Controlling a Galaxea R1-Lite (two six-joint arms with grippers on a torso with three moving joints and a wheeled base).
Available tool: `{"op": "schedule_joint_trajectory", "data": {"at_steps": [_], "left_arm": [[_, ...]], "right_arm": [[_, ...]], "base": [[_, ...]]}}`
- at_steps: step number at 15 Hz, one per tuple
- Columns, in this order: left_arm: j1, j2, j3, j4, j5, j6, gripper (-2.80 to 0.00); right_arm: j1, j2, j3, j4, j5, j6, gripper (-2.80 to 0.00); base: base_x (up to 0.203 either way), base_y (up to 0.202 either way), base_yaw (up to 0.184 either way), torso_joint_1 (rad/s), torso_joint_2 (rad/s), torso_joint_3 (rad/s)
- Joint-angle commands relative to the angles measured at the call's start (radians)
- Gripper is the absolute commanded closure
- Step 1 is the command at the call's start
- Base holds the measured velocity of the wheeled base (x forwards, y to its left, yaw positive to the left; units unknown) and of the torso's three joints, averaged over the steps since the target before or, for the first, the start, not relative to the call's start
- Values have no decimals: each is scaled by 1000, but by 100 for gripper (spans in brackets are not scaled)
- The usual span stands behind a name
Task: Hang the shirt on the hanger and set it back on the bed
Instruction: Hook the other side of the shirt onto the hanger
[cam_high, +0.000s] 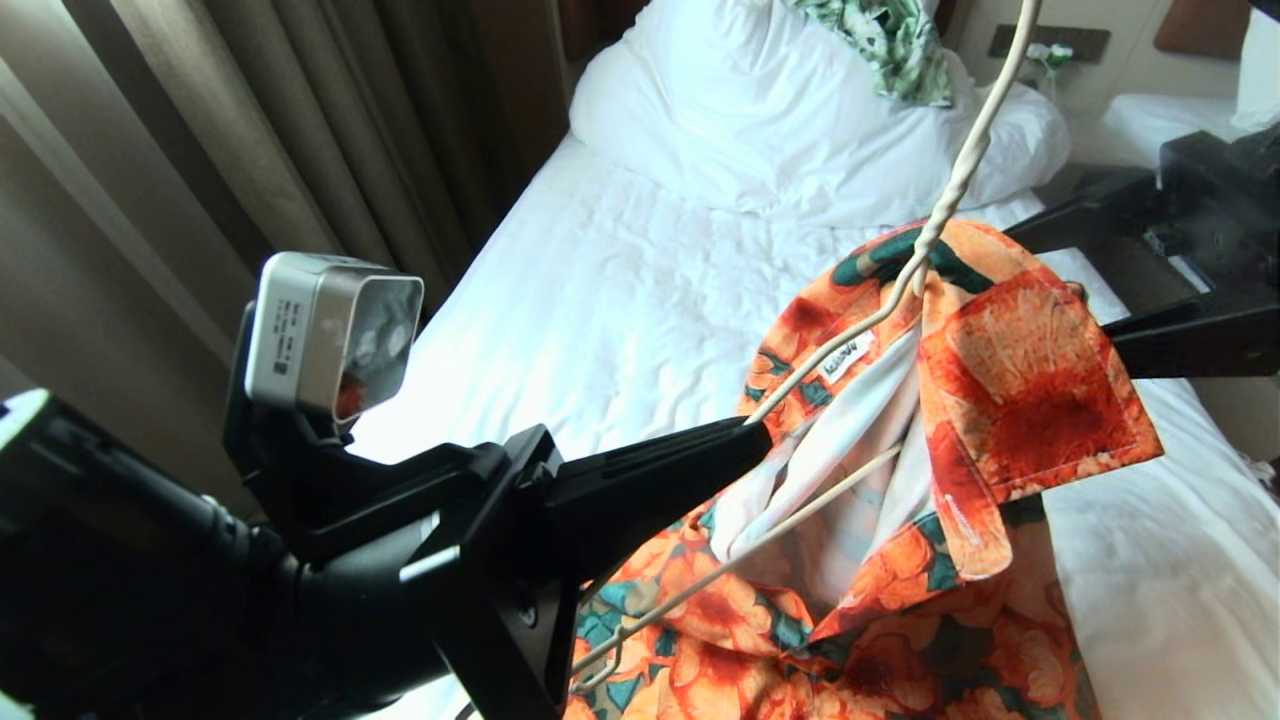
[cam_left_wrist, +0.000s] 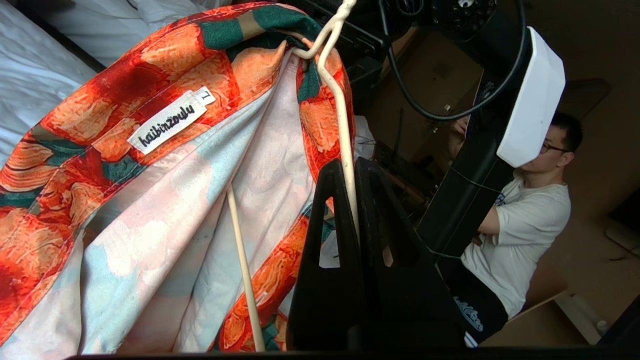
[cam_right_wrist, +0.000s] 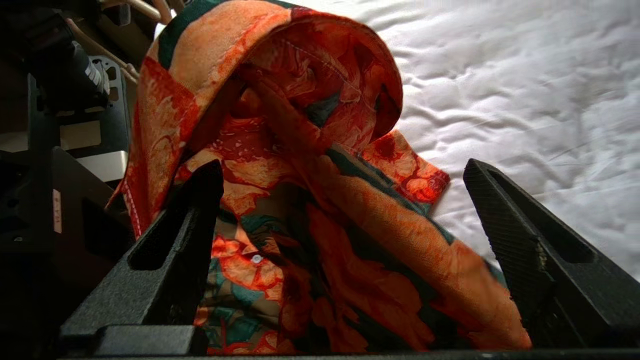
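One shirt (cam_high: 930, 480) hung half-threaded on one hanger (cam_high: 960, 170) above the near right part of the bed (cam_high: 600, 300), its collar flopping toward the right edge. The left gripper (cam_high: 745, 440) was clamped tight on the hanger's wire. The right gripper (cam_right_wrist: 345, 220) stood wide apart around the shirt's shoulder, gripping nothing. Bare white sheet stretched left; curtains (cam_high: 300, 130) lined that side.

Beige curtains (cam_high: 200, 130), green-and-white leafy cloth (cam_high: 900, 45), seated person (cam_left_wrist: 520, 220), second white bed (cam_high: 1160, 120)
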Motion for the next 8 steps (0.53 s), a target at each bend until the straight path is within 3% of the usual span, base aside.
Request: {"op": "schedule_joint_trajectory", "data": {"at_steps": [1,4,8], "left_arm": [[0,-3,0,-8,-2,-3,0],[-2,-5,2,-8,-2,-2,0],[0,-1,2,-8,-2,-2,0]], "right_arm": [[5,-5,39,-57,4,-4,-280],[44,36,36,-133,6,-4,-280],[110,40,48,-131,5,-4,-280]], "base": [[0,0,0,0,0,0],[0,0,0,0,0,0],[0,0,0,0,0,0]]}}
